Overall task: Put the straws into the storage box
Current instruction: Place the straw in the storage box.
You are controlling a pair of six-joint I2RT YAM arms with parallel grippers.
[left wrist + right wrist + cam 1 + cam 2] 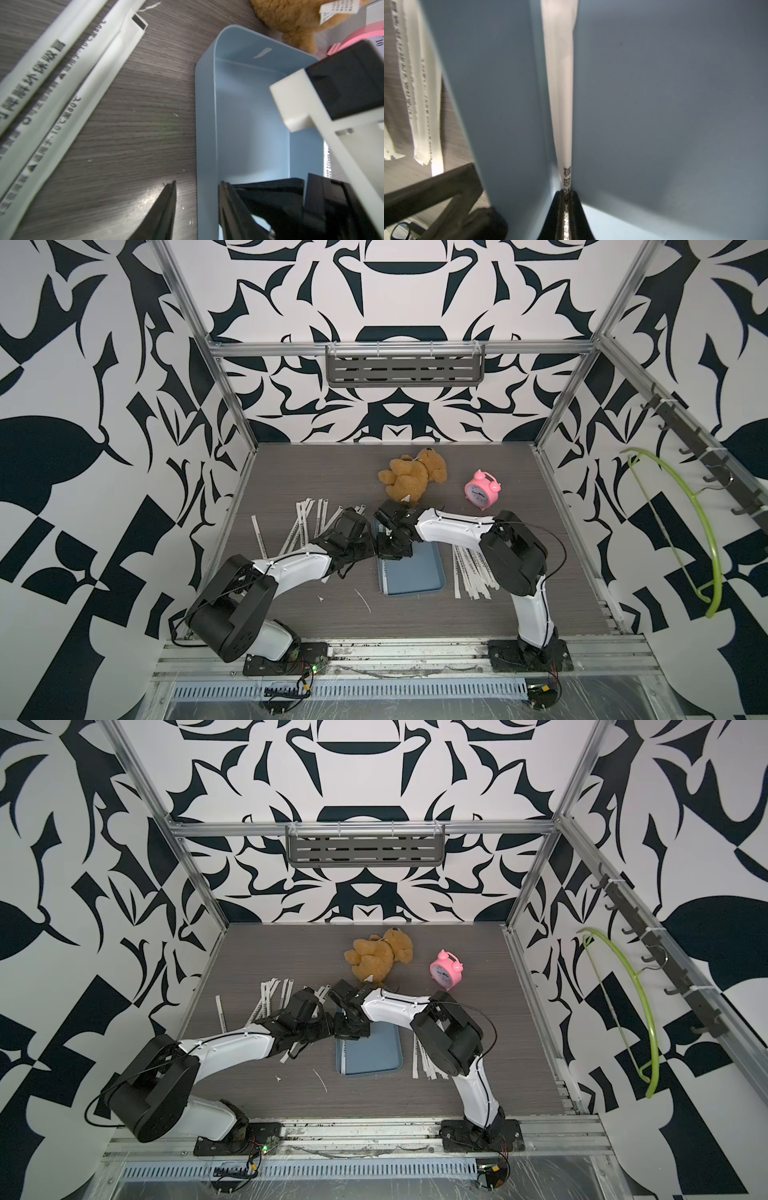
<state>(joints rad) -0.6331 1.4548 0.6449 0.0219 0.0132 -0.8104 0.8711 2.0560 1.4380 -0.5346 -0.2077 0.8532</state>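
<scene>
Inside the storage box our right gripper pinches one straw, seemingly due for release, while our left gripper straddles the wall half-open, empty.

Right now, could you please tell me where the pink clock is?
In both top views the clock stands at the back right of the table, just right of the teddy and beyond the box's far right corner.

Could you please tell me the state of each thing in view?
left gripper: open, astride the storage box wall.
right gripper: shut on one straw inside the box.
other straws: loose on the table, both sides.
teddy bear: lying down.
</scene>
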